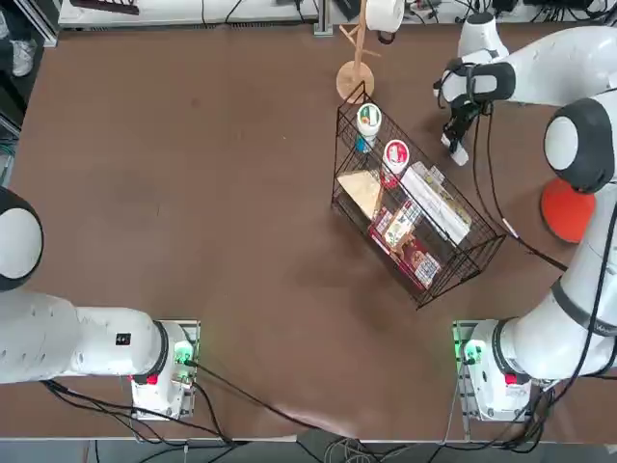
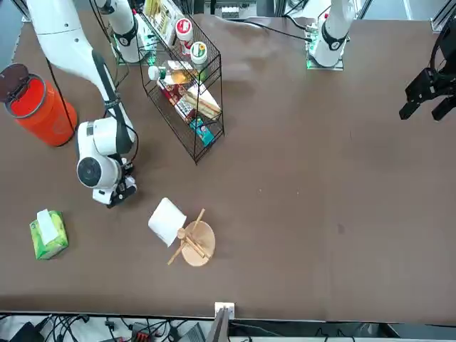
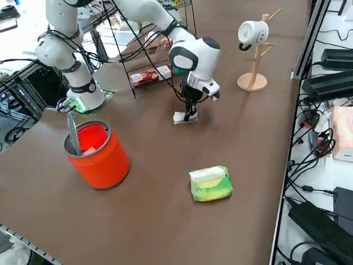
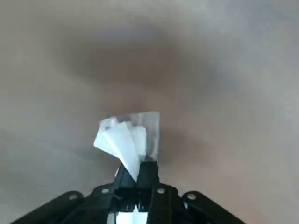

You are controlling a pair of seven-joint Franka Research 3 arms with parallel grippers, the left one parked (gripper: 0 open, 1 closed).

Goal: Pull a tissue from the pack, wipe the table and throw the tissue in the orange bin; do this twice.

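My right gripper (image 3: 190,113) points down at the table (image 1: 193,193), beyond the wire basket, and is shut on a crumpled white tissue (image 3: 183,117). In the wrist view the tissue (image 4: 128,135) fans out from between the closed fingertips of the gripper (image 4: 138,170) and rests on the brown surface. The light green pack (image 3: 210,183) with a white sheet poking from its top lies apart from the gripper, near the table's far corner (image 2: 48,234). The orange bin (image 3: 98,149) stands open at the table's right edge (image 1: 567,209).
A black wire basket (image 1: 415,207) full of snack packets and cups stands close beside the gripper. A wooden mug tree (image 3: 252,77) holding a white mug (image 2: 166,221) is near the far edge. Cables trail along the table's edges.
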